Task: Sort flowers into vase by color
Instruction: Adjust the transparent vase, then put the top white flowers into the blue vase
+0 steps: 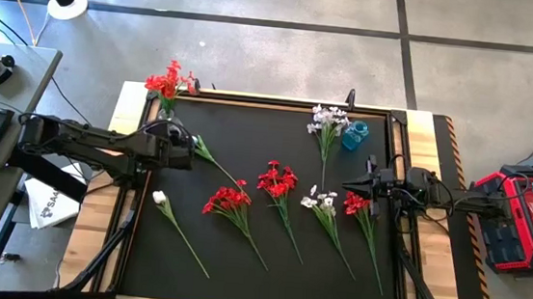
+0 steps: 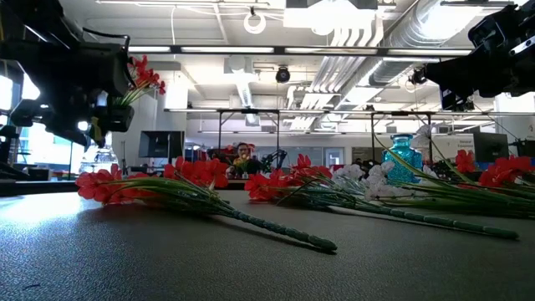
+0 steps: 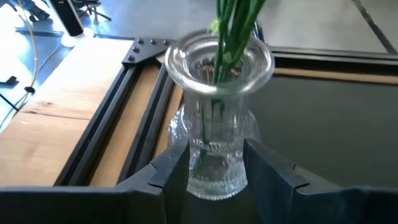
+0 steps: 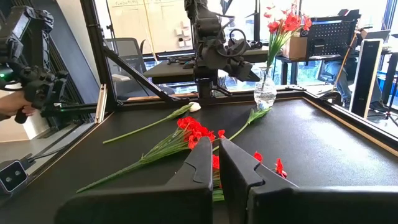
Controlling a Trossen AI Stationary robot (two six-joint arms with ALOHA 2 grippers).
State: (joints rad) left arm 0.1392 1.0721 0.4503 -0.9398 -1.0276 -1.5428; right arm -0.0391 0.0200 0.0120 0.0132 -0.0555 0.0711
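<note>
The left arm reaches level across the black mat [image 1: 257, 255] from the left edge, its left gripper [image 3: 216, 168] stopped just short of a clear ribbed glass vase [image 3: 217, 124] at the mat's far left corner. The dark fingers [image 3: 171, 171] stand apart, one on each side of the vase's base; whether they touch the glass cannot be told. Green stems [image 3: 233, 28] rise from the vase, carrying a spray of red blossoms [image 1: 168, 81] above it.

The right arm stretches in low from the right edge, and the right gripper [image 4: 217, 163] hovers over a red-blossomed flower [image 1: 357, 204] lying on the mat. Its fingers are nearly together, with only a narrow gap and nothing held.

Left of that gripper lie a white-blossomed spray [image 1: 320, 201], two more red sprays [image 1: 277, 180] [image 1: 228, 198] and a single white bud on a long stem [image 1: 160, 198]. Beyond it, a small blue glass vase [image 1: 355, 135] stands by another white spray [image 1: 327, 121].
</note>
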